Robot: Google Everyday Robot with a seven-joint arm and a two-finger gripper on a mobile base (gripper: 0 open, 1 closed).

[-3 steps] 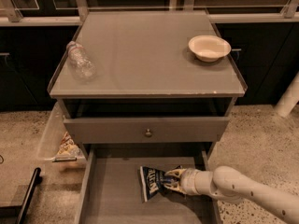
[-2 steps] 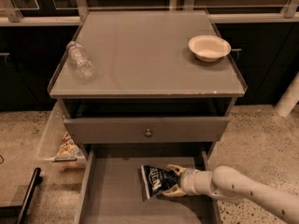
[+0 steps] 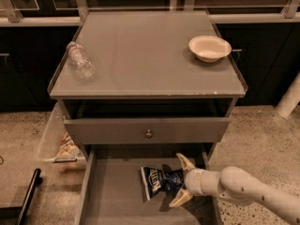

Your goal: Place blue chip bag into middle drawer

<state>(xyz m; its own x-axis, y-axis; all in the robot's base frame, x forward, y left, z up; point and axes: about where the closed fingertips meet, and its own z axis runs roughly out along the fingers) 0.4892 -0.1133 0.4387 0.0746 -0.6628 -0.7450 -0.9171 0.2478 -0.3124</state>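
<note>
The blue chip bag (image 3: 157, 181) lies on the flat grey floor of the pulled-out middle drawer (image 3: 112, 196), right of its centre. My gripper (image 3: 174, 180) reaches in from the right on a white arm. Its two tan fingers (image 3: 184, 163) are spread wide, one behind and one in front of the bag's right end. The gripper is open and the bag rests on the drawer floor.
The shallower drawer with a round knob (image 3: 149, 133) sits slightly open above. On the cabinet top lie a clear plastic bottle (image 3: 80, 65) and a white bowl (image 3: 209, 47). A clear side bin (image 3: 52, 139) holds a snack packet. A black bar (image 3: 28, 191) lies on the floor at the left.
The gripper's fingers have spread apart and let go of the blue chip bag, which now lies on the drawer floor. The arm has barely shifted.
</note>
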